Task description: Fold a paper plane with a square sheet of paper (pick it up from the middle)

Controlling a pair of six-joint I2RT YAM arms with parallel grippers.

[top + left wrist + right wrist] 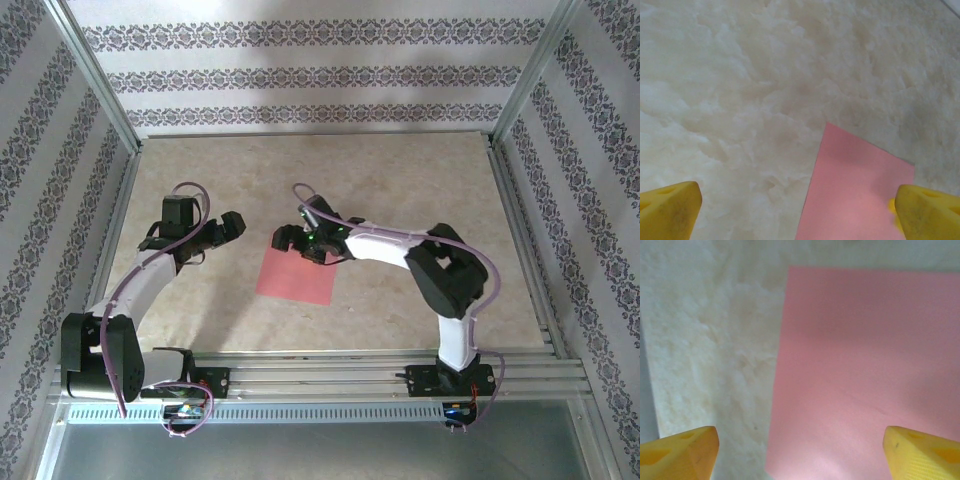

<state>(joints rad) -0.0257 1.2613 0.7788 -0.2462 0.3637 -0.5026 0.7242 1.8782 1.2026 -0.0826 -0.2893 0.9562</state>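
Observation:
The square sheet of paper (297,276) lies flat and unfolded, pink-red, on the beige table between the two arms. The paper plane is out of view. My right gripper (296,241) hovers open over the sheet's far edge; in the right wrist view its yellow fingertips (684,452) stand wide apart with the sheet (865,365) below them. My left gripper (233,223) is open to the left of the sheet, apart from it. In the left wrist view the left gripper (799,216) is spread wide, and a corner of the sheet (860,190) lies under its right side.
The beige mottled table top (330,175) is bounded by aluminium rails, right (520,240), left (112,225) and front (380,365). Patterned walls (310,75) close in the back and sides.

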